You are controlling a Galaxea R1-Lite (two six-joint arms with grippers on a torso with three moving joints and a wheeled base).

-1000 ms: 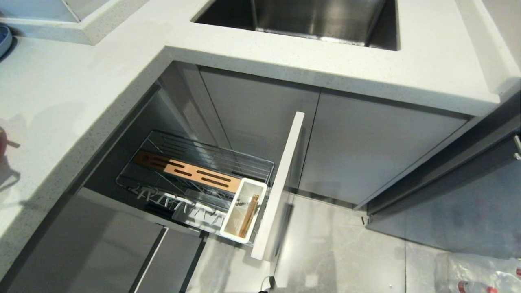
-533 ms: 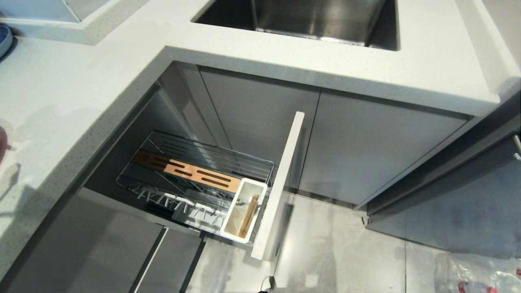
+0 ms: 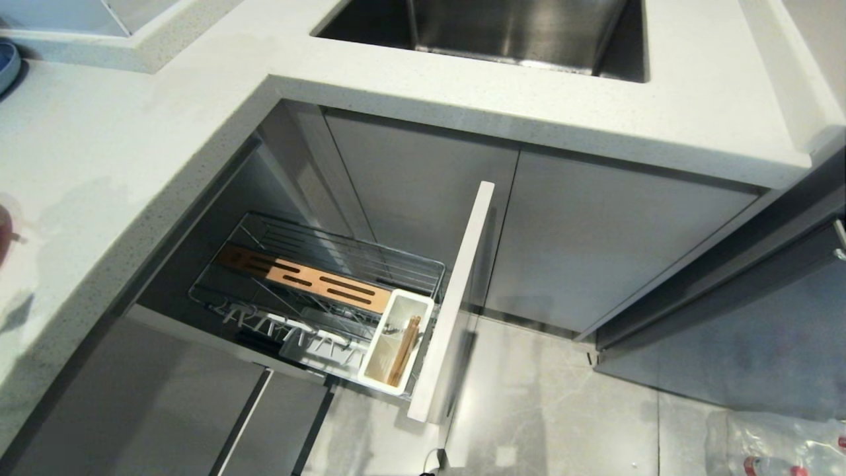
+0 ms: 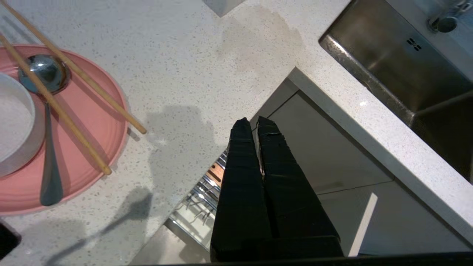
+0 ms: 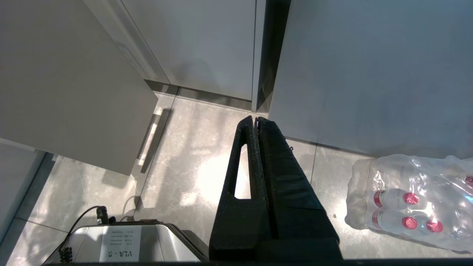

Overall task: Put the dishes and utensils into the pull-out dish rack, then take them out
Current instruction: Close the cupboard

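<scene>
In the left wrist view the pale-pink plate (image 4: 96, 122) lies on the speckled counter. It carries the white bowl (image 4: 13, 125), the grey spoon (image 4: 50, 166) and the chopsticks (image 4: 85, 77) laid across it. My left gripper (image 4: 255, 122) is shut and empty, hovering off the counter's edge above the pull-out dish rack (image 4: 201, 188), apart from the plate. The head view shows the rack (image 3: 423, 264) pulled out, with its wooden insert (image 3: 304, 281), pale front panel (image 3: 456, 297) and white caddy (image 3: 380, 370), which holds some wooden sticks. My right gripper (image 5: 255, 119) hangs shut over the floor.
A steel sink (image 3: 515, 30) is set into the counter behind the rack. A blue-grey plate (image 3: 6, 63) peeks in at the far left. A wrapped pack of water bottles (image 5: 414, 199) lies on the floor by grey cabinet doors, near the robot's base (image 5: 122, 244).
The shadow on the counter at the head view's left edge has shrunk and slid toward the near left. The rack and its contents have not moved.
</scene>
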